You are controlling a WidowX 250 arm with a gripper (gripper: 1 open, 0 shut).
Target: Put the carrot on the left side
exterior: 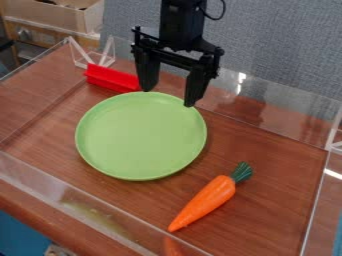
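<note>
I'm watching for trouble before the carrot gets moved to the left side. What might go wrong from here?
1. The open gripper hangs over the green plate, far from the carrot, so its fingers may catch the plate on the way.
2. The carrot is tapered, so it may slip from a grasp.
3. The red block sits at the left and could get bumped.

- Setting: robot lab / test bench, not a home.
- Evidence: wood-grain table (267, 140) fenced w/ clear acrylic walls (287, 105); grey partition panel (287, 40) behind far edge; cardboard boxes (54, 20) stacked at far-left corner.
</note>
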